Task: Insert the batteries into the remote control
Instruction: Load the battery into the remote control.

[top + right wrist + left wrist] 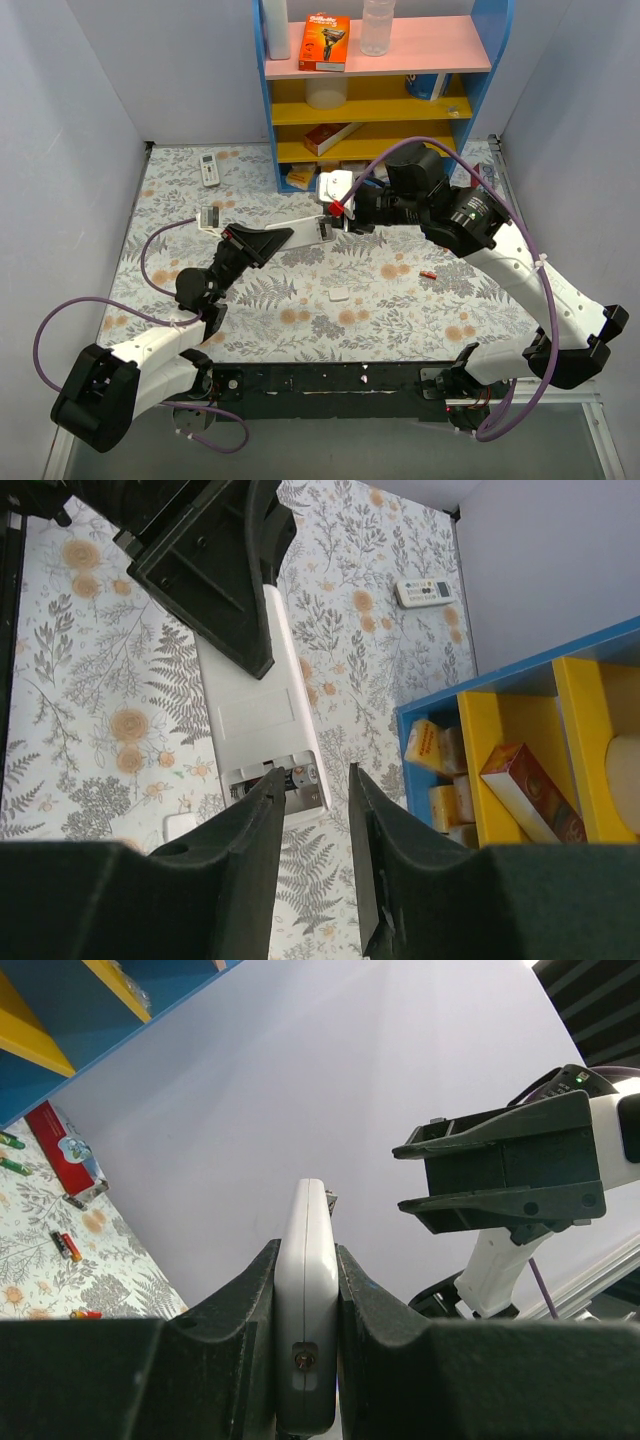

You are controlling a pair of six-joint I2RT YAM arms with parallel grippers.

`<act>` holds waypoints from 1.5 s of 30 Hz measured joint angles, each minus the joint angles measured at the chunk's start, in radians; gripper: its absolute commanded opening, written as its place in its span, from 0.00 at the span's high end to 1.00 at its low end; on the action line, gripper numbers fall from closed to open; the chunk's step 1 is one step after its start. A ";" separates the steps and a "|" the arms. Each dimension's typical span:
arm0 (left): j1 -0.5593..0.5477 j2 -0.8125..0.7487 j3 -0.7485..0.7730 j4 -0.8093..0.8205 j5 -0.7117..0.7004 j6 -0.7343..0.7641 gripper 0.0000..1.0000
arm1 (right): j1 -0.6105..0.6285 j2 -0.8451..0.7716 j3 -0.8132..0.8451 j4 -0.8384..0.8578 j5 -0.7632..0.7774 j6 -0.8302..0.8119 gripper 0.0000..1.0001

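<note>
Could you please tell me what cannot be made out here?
Right wrist: the right gripper half covers the open bay of the remote control; cells seated unclear.
Left wrist: the remote shows edge-on in the left gripper; bay unseen.

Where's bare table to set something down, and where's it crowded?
Free: near strip of cloth between white cover, loose battery and arm bases. Crowded: before the shelf, where left gripper and right gripper meet at the remote control.

Battery bay (300,777): partly behind your right hand (314,780); contents unclear.
Remote control (250,710): far end hidden by your left hand (240,630).
</note>
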 measured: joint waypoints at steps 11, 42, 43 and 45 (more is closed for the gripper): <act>0.000 0.012 0.004 0.003 0.027 0.011 1.00 | -0.008 0.000 -0.024 -0.042 -0.006 -0.077 0.65; 0.000 0.034 0.023 0.039 0.074 0.037 1.00 | -0.017 0.020 -0.051 -0.050 -0.008 -0.080 0.81; 0.000 0.034 0.023 0.039 0.074 0.038 1.00 | -0.017 0.021 -0.051 -0.050 -0.010 -0.080 0.82; 0.000 0.034 0.023 0.039 0.076 0.042 1.00 | -0.017 0.023 -0.051 -0.051 -0.014 -0.080 0.83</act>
